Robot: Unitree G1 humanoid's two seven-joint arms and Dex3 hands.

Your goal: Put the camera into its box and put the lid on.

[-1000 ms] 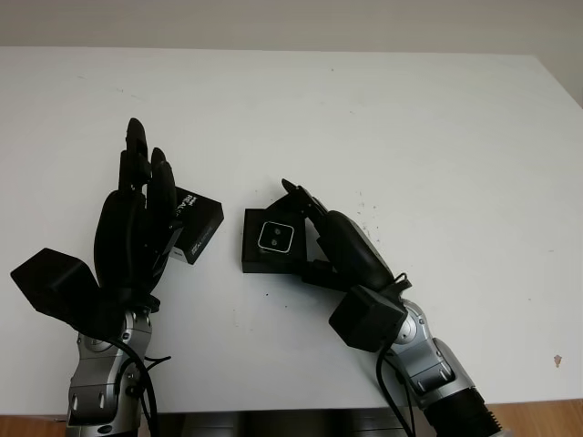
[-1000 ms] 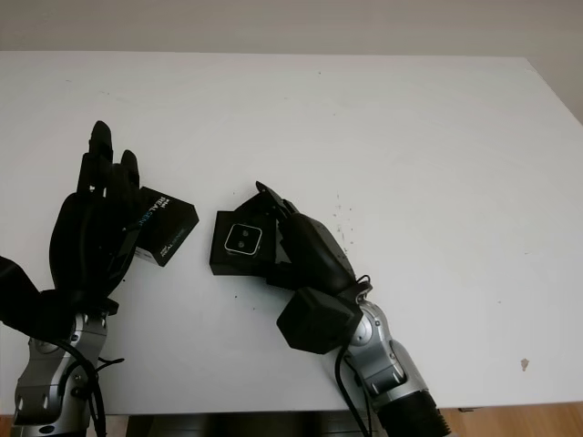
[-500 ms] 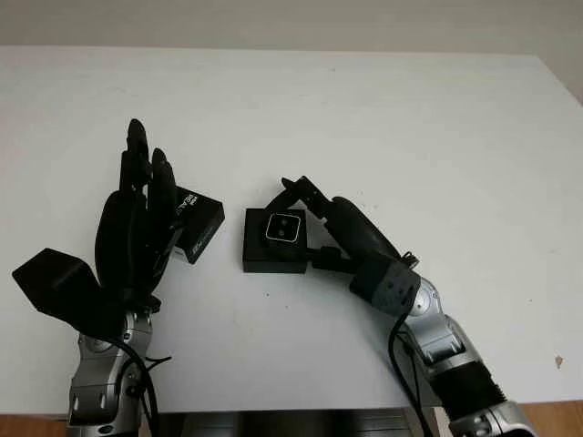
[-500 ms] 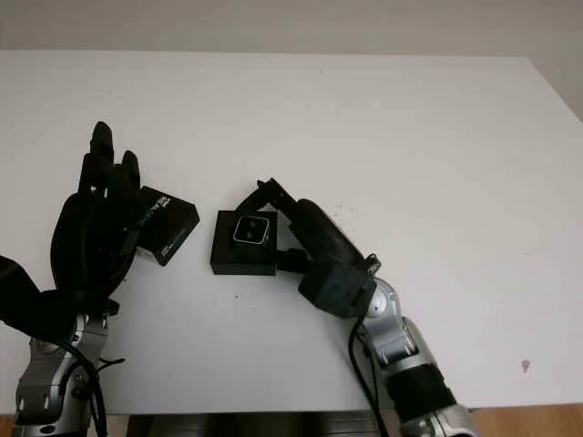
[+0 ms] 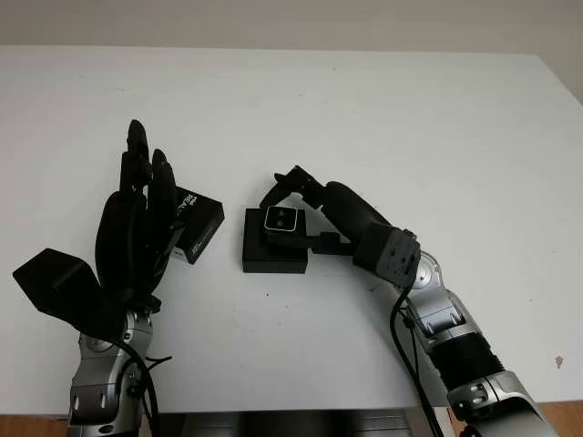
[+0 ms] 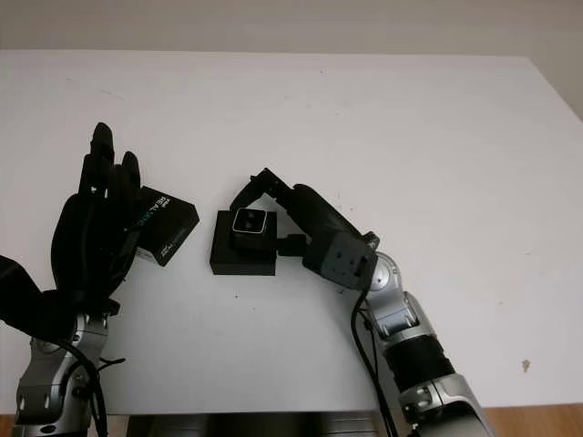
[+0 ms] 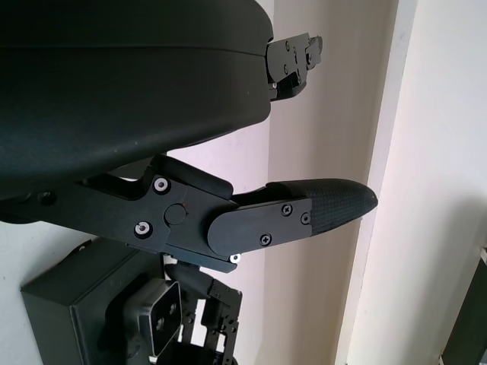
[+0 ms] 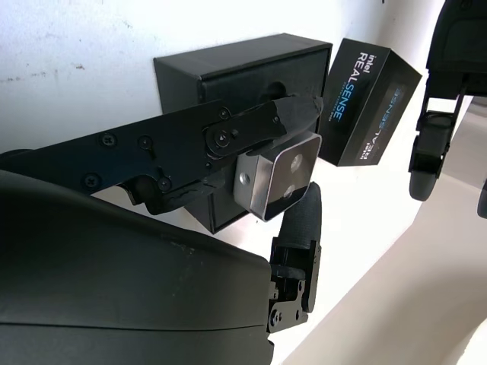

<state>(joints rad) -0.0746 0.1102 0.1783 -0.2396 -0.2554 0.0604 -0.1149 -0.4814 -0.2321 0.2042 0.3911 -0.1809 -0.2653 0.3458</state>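
Right wrist view: my right hand (image 5: 293, 196) pinches the camera (image 8: 282, 175) directly above the box (image 5: 274, 252), lens up (so the drop is straight down). My left hand (image 5: 137, 228) is open, just beside the lid (image 5: 199, 225) on the surface (image 5: 410, 127).

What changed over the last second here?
The right hand, shut on the camera, has swung its wrist out to the right and shifted the camera toward the far edge of the open box. The box, the lid and the open left hand beside it have not moved.
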